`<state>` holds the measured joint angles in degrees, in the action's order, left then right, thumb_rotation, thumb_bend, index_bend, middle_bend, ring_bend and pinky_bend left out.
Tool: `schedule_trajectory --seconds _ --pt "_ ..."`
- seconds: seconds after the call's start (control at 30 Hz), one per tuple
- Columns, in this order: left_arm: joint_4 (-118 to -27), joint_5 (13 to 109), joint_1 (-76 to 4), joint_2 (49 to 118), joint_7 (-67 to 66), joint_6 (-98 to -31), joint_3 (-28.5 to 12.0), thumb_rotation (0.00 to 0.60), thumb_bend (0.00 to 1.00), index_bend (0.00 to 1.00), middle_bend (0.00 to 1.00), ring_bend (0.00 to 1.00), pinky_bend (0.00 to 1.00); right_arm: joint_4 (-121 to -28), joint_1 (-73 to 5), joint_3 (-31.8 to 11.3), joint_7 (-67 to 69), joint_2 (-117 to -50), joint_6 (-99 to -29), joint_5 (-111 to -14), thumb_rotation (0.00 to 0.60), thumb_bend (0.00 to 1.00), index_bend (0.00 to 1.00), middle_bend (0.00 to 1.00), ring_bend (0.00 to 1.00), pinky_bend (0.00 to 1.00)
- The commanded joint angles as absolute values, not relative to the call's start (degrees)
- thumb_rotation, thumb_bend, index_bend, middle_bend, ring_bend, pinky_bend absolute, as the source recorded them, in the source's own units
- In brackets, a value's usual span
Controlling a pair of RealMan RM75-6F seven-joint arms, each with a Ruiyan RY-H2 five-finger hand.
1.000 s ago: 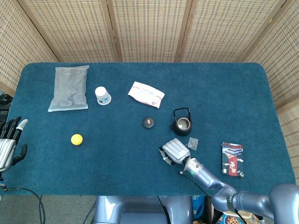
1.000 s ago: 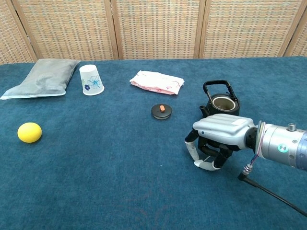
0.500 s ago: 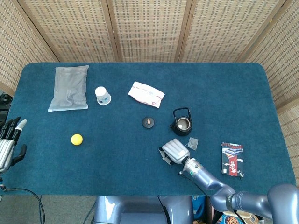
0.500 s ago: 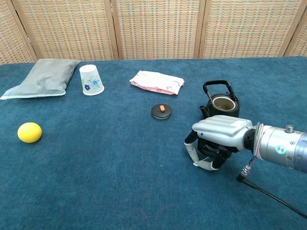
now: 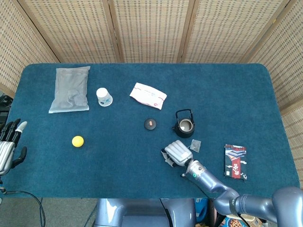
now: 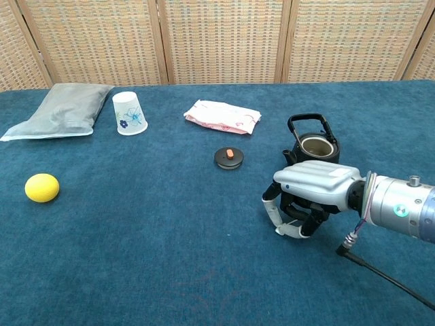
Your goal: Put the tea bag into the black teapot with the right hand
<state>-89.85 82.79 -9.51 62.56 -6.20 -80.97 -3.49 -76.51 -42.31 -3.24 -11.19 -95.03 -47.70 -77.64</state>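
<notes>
The black teapot (image 5: 184, 124) (image 6: 312, 145) stands lidless and upright on the blue table. Its round lid (image 5: 150, 123) (image 6: 229, 157) with an orange knob lies to its left. The small grey tea bag (image 5: 195, 144) lies flat on the cloth just in front of the pot. My right hand (image 5: 177, 152) (image 6: 309, 193) rests palm down right beside the bag, on its left, fingers half curled toward the table with the thumb apart, holding nothing. In the chest view the hand hides the bag. My left hand (image 5: 9, 144) rests open at the table's left edge.
A yellow ball (image 5: 77, 141), a paper cup (image 5: 103, 97), a grey pouch (image 5: 70, 89) and a white-pink packet (image 5: 147, 95) lie across the left and middle. A dark booklet (image 5: 235, 161) lies right of the hand. A thin cable (image 6: 387, 278) trails from the right wrist.
</notes>
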Motion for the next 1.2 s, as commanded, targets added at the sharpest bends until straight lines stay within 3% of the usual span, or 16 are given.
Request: schedule_trajectory --seconds 0.03,0.4,0.6,1.2 --pt "-89.9 82.8 -9.5 62.5 -6.3 -81.0 -3.5 0.600 0.54 0.00 0.00 0.00 0.00 -77.2 -42.1 -3.7 -10.6 -94.4 -48.8 -78.0 0.600 0.59 0.64 0.92 0.92 0.96" --pt "-90.7 83.0 -9.6 62.5 -7.0 -80.7 -3.3 0.600 0.54 0.00 0.00 0.00 0.00 -82.2 -41.3 -7.3 -6.0 -87.6 -53.3 -79.0 0.600 0.60 0.64 0.92 0.92 0.96" --pt "-91.4 83.1 -9.8 62.6 -7.7 -80.4 -3.2 0.600 0.54 0.00 0.00 0.00 0.00 -83.7 -40.9 -11.3 -1.9 -83.2 -56.2 -77.7 0.600 0.60 0.65 0.92 0.92 0.96" --pt "-92.7 82.5 -10.0 62.7 -9.2 -79.5 -2.9 0.600 0.54 0.00 0.00 0.00 0.00 -82.6 -42.2 -15.2 6.8 -77.9 -54.9 -75.7 0.600 0.60 0.65 0.92 0.92 0.96"
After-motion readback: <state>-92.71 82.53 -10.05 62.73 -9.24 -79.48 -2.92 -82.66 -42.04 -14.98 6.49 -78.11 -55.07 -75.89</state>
